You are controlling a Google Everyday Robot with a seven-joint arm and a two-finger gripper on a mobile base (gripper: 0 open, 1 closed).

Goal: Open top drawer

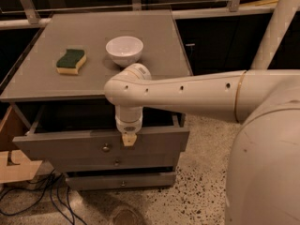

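The top drawer (65, 150) of the grey cabinet stands pulled out partway, and its dark inside shows under the tabletop. Its small round metal knob (106, 147) sits at the centre of the grey front panel. My gripper (129, 139) hangs down from the white arm (187, 95). Its tip is at the top edge of the drawer front, just right of the knob. Two slimmer drawers lie below, the middle one (117, 163) and the bottom one (123, 183).
A white bowl (124, 50) and a green-and-yellow sponge (71, 61) rest on the cabinet top (93, 27). A cardboard box (11, 165) and cables (47, 198) lie at the left on the speckled floor. My white body (267, 172) fills the right.
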